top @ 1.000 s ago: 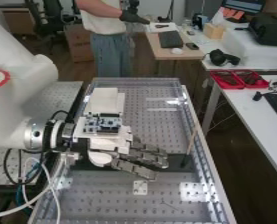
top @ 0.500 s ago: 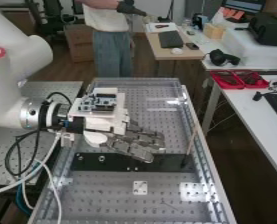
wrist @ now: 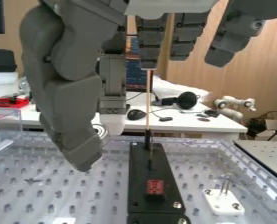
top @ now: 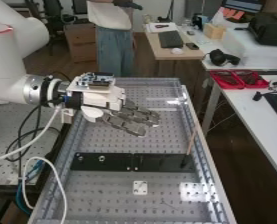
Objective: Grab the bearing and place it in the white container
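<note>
The robot hand (top: 103, 100), white-backed with dark grey fingers, hangs above the grey perforated worktop (top: 102, 192), thumb and a finger pinching the silvery, ring-shaped bearing (wrist: 100, 131), partly hidden. Nearby lie a long black plate (top: 163, 163) bearing an upright thin brown rod (top: 191, 142) and a small white square plate (top: 140, 188).
</note>
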